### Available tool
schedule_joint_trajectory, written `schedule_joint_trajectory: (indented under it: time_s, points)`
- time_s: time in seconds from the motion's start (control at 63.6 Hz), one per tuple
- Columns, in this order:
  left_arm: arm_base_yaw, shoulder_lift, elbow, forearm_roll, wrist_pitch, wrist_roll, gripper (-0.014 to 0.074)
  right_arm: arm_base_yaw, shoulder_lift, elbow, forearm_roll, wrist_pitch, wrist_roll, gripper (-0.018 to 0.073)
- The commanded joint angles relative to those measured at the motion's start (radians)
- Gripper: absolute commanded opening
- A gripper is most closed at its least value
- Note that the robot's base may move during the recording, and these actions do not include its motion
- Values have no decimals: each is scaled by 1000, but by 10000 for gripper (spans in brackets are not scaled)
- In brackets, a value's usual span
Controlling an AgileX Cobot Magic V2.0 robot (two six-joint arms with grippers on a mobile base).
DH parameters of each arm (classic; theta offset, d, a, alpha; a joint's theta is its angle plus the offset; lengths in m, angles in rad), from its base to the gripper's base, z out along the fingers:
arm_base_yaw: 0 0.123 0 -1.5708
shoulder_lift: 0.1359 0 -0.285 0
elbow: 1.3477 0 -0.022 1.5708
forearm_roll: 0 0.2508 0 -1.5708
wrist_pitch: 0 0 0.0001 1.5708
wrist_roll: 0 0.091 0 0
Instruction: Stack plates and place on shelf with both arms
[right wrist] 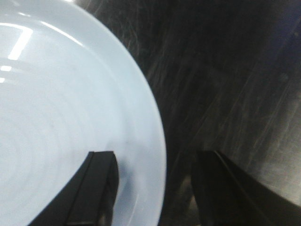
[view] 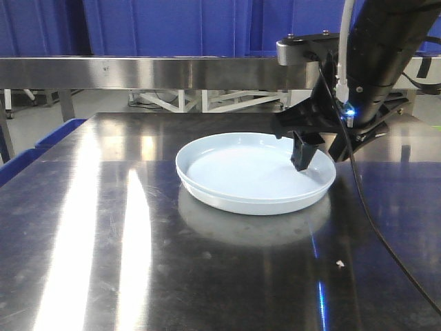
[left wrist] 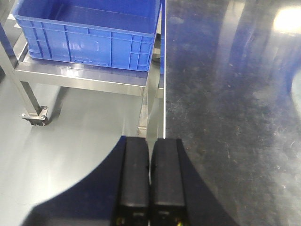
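Note:
Two pale bluish-white plates (view: 241, 172) sit stacked, one inside the other, in the middle of the steel table (view: 103, 262). My right gripper (view: 322, 153) is open and straddles the stack's right rim. One finger is over the top plate's inside and the other is outside the rim. The right wrist view shows the plate (right wrist: 70, 117) filling the left side, with the right gripper (right wrist: 157, 181) spread across its edge and nothing clamped. My left gripper (left wrist: 150, 141) is shut and empty, hanging over the table's left edge (left wrist: 163, 94), far from the plates.
A stainless steel shelf (view: 138, 72) runs across the back above the table. In the left wrist view a blue crate (left wrist: 89, 33) rests on a low wheeled steel rack beside the table, above grey floor (left wrist: 70, 141). A black cable (view: 372, 227) trails from the right arm.

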Motion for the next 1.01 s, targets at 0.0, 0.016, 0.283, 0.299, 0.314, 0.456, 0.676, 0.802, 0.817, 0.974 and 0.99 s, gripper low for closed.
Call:
schedule_joint_trajectory:
  time_s: [0.0, 0.016, 0.283, 0.299, 0.314, 0.456, 0.676, 0.802, 0.817, 0.974, 0.99]
  points:
    - [1, -3, -30, -7, -63, -10, 83, 0, -33, -29, -11, -35, -1, 426]
    - [1, -3, -30, -7, -63, -10, 83, 0, -32, -29, -11, -35, -1, 402]
    - [1, -3, -30, -7, -63, -10, 83, 0, -69, -29, -28, -65, -1, 48]
    - [1, -3, -30, -7, -63, -10, 83, 0, -79, -29, -32, -74, -1, 44]
    - [1, -3, -30, -7, -63, -10, 83, 0, -82, -29, -33, -76, -1, 38]
    - [1, -3, -30, -7, -63, -10, 83, -11, -173, -29, -44, -133, -1, 29]
    - [1, -3, -30, -7, -63, -10, 83, -96, -350, 2, -44, -176, -1, 29]
    - [1, -3, -30, -7, -63, -10, 83, -180, -475, 71, -43, -201, -1, 29]
    - [1, -3, -30, -7, -63, -10, 83, -191, -491, 81, -43, -204, -1, 29]
    - [1, -3, -30, -7, -63, -10, 83, -300, -673, 216, -43, -230, -1, 29]
    - [1, -3, -30, -7, -63, -10, 83, -308, -691, 230, -43, -233, -1, 29]
